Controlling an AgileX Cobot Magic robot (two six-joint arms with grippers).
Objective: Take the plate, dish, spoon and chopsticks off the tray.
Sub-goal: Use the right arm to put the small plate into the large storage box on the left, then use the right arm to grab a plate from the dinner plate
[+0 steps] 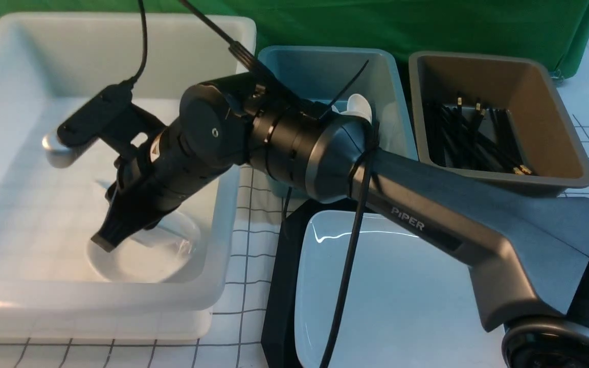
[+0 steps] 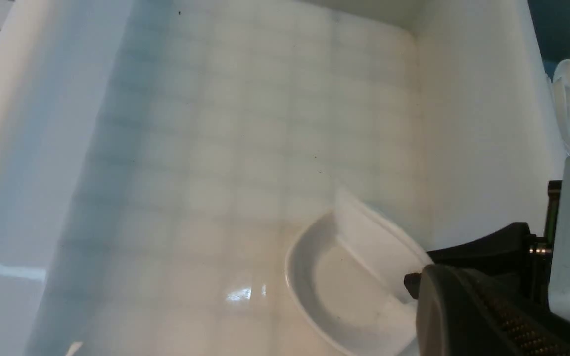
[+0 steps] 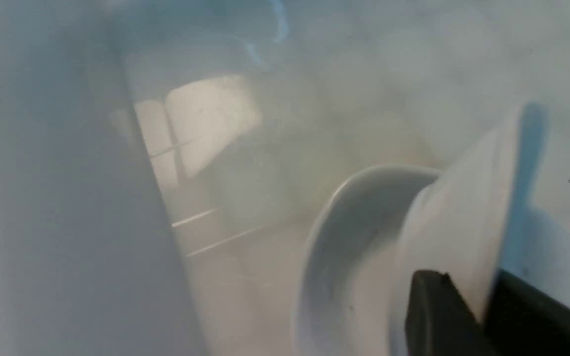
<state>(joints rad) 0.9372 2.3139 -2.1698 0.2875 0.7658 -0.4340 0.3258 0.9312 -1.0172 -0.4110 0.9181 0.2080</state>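
My right arm reaches across into the deep white tub point(image 1: 120, 23). Its gripper point(image 1: 113, 236) is shut on the rim of a small white dish point(image 1: 164, 255), which stands tilted in another white dish. In the right wrist view the dish point(image 3: 354, 237) has its rim wedged between the two black fingers point(image 3: 433, 316). The left wrist view shows the same dish point(image 2: 344, 291) in a corner of the tub. The large white plate point(image 1: 402, 296) lies on the black tray point(image 1: 276, 306). A white spoon point(image 1: 358, 106) lies in the blue bin. Black chopsticks point(image 1: 471, 140) fill the brown bin. My left gripper is out of view and shut.
A blue bin point(image 1: 320, 66) and a brown bin point(image 1: 555, 102) stand side by side behind the tray. A green cloth hangs at the back. The table carries a white sheet with a black grid point(image 1: 253, 240). The right arm's cable hangs over the plate.
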